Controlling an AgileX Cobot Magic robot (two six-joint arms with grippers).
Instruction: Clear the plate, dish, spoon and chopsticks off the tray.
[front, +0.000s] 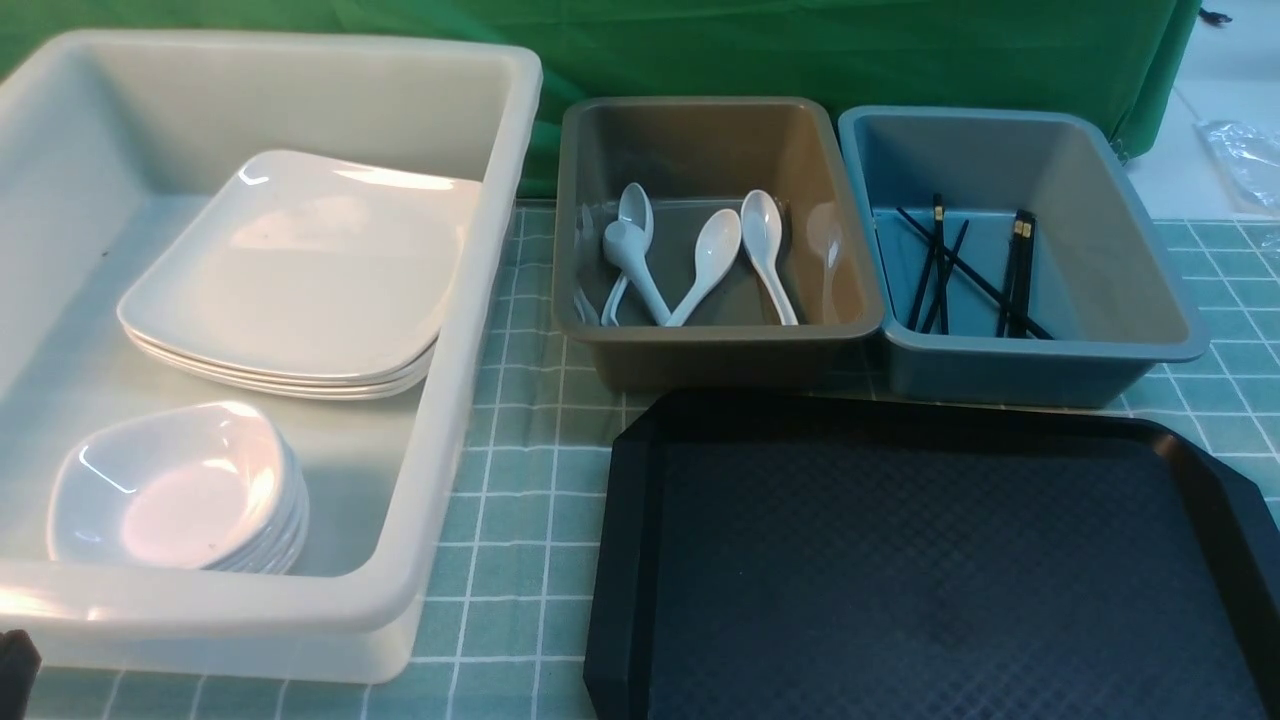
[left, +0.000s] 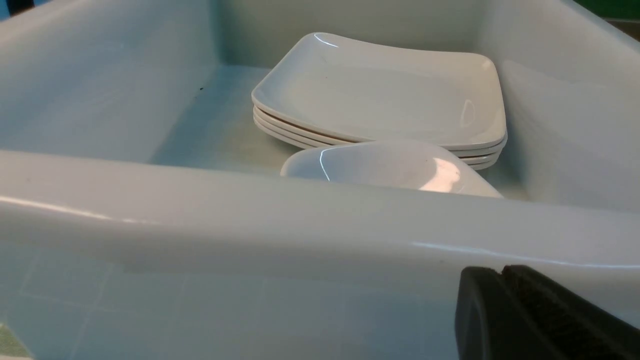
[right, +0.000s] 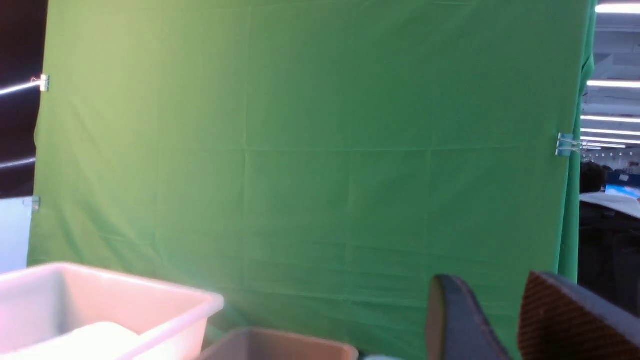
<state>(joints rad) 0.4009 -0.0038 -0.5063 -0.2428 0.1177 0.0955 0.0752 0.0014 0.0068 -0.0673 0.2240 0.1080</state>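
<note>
My tray (front: 930, 560) sits nearest me at about 5 o'clock on the counter (front: 520, 480), and what I can see of its diamond surface is bare, nothing left on it, though its near edge is cut off in the front view. At 7 to 9 o'clock is the big white tub (front: 450, 400): small stacked dishes (front: 180, 490) in its near corner, the plate (front: 300, 265) on top of a stack of plates further back. My left gripper (left: 505, 312) is low, just outside the tub's near wall; its two dark pads look pressed together with nothing between them, only a seam showing. My right gripper (right: 495, 320) is lifted and pointed at the green backdrop (right: 320, 150), fingers spread with a clear gap, empty. Further out at 12 o'clock the brown bin (front: 715, 340) holds white spoons (front: 700, 260), and at 1 o'clock the blue bin (front: 1040, 340) holds the black chopsticks (front: 975, 270), lying loose and crossed. Judging by that, sorting looks done and the step in hand is pulling back. To do it well I'd lift the left gripper straight up before swinging so it doesn't clip the tub rim, and keep the right one high over the bins.
</note>
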